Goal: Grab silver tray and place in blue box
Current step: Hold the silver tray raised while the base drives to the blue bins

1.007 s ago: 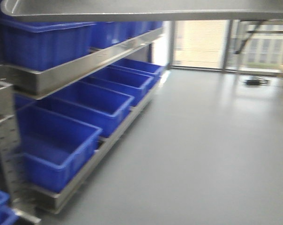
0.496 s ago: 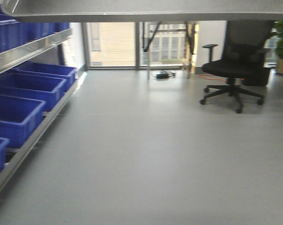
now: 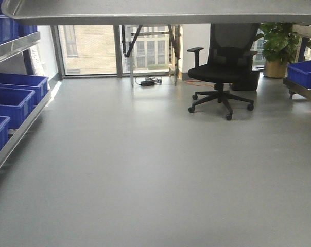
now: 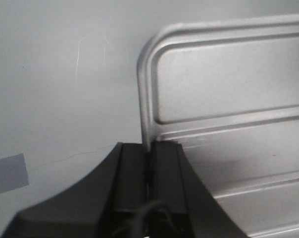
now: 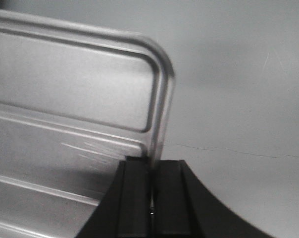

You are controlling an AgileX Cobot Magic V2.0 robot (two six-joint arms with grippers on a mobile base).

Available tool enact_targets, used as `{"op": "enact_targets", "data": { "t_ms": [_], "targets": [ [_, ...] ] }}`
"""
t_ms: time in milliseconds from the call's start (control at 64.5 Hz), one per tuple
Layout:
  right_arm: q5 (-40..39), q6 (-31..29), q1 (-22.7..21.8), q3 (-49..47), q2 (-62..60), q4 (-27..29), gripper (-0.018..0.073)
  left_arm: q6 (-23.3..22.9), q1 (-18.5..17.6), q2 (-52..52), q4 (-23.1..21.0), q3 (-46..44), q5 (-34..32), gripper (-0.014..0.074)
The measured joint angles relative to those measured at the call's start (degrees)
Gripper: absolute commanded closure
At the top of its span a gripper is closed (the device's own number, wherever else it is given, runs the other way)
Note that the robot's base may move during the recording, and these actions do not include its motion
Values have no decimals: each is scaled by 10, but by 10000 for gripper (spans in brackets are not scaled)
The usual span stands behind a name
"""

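Observation:
The silver tray (image 4: pixel 228 99) is held up in the air between both grippers, above the grey floor. My left gripper (image 4: pixel 149 148) is shut on its left rim. My right gripper (image 5: pixel 152 163) is shut on its right rim (image 5: pixel 159 114). The tray's ridged base shows in both wrist views. Its underside spans the top of the front view (image 3: pixel 155 10). Blue boxes (image 3: pixel 14 100) sit on the lower shelf of a metal rack at the left, and one more blue box (image 3: pixel 304 72) sits on a rack at the far right.
A black office chair (image 3: pixel 222 72) stands ahead, right of centre. A potted plant (image 3: pixel 279 49) is behind it. Windows, table legs and a power strip (image 3: pixel 150 81) are at the far wall. Open grey floor (image 3: pixel 145 170) lies ahead.
The front view has swung to the right: the rack of blue boxes has slid off to the left edge, and the chair, plant and right-hand rack have come into view.

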Motion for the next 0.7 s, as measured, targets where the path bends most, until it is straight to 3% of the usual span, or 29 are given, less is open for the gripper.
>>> {"op": "enact_targets", "data": {
  "t_ms": [697],
  "targets": [
    [0,0,0,0,0,0,503,0,0,0,0,0,1,694]
  ]
}}
